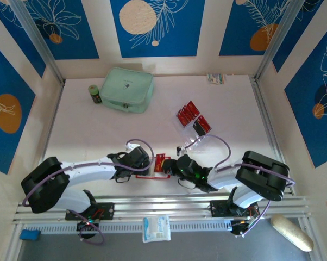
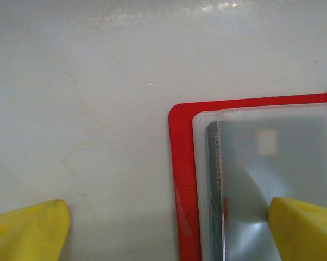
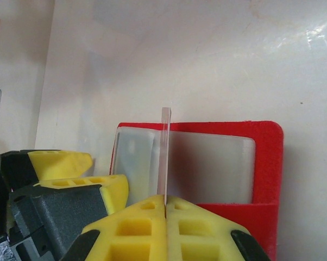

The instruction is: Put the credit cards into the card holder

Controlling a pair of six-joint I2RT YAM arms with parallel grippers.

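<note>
red card holder [image 2: 182,190] corner, open table [image 2: 87,109] around

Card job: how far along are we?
Done: holder lies open; one card looks sleeved. In hand: right gripper shut on a red card; left gripper open over the holder's edge. Left: several red cards farther back.

Blue floral wall panels [image 1: 180,32]; pale table [image 1: 98,136] below.
</note>
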